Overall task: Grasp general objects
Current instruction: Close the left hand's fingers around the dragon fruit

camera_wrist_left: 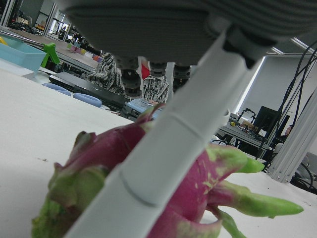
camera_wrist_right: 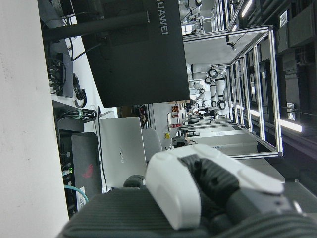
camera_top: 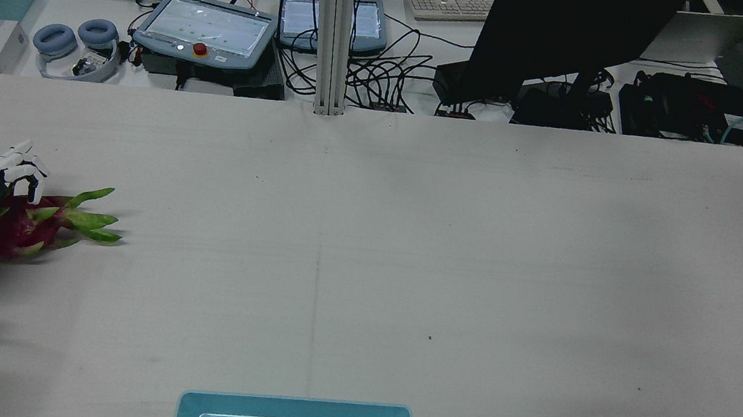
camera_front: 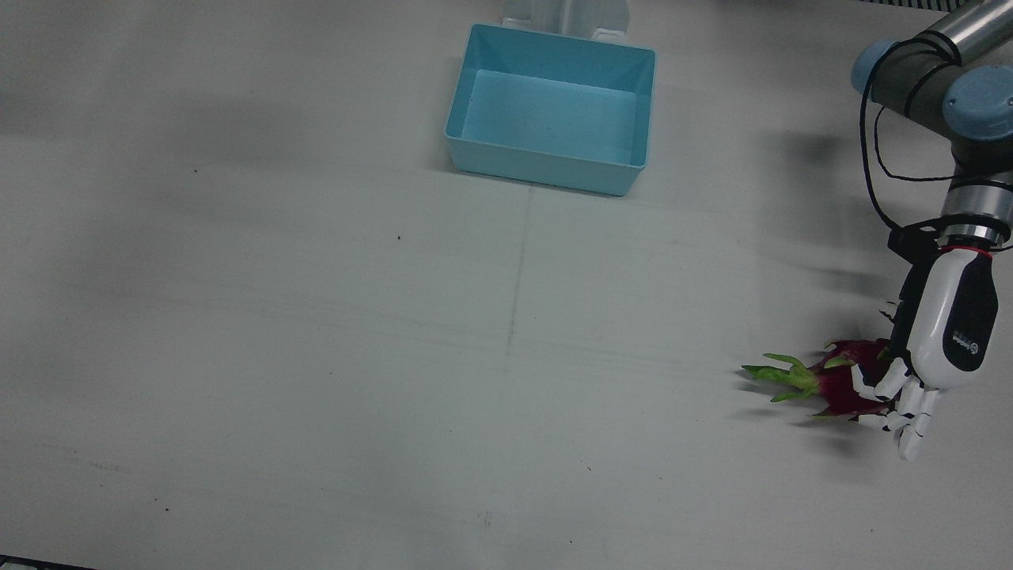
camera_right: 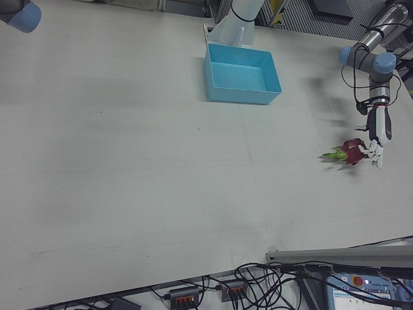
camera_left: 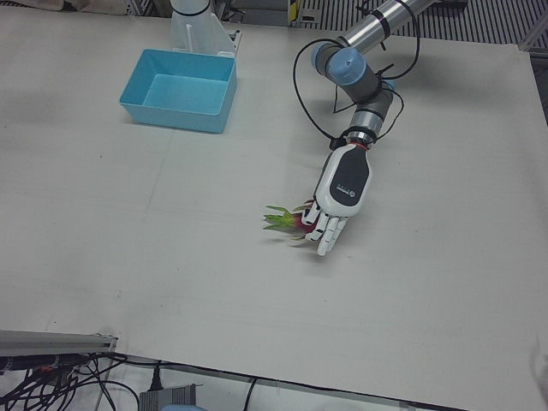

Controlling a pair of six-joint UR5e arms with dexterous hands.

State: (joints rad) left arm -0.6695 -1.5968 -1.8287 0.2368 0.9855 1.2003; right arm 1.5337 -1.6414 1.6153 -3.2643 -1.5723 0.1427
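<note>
The left hand is low over the table, with its palm above the round end of the dragon fruit. Its fingers curl down around the far side of the red body, and in the left hand view one white finger crosses straight in front of the fruit, very near or touching it. I cannot tell if the grasp is already firm; to me the hand looks half closed around the fruit, not yet clenched on it.

The fruit lies on the white table, well in from the edge on the side of the left arm, and its green leaves point toward the middle of the table. It seems to rest on the surface, not lifted.

The blue bin stands well apart, by the pedestals, and it is empty.

The right hand shows only in its own camera, as a white and dark shape with the fingers hidden, so its state is unclear.

I judge that the reach is still going on; closing and lifting are left.
</note>
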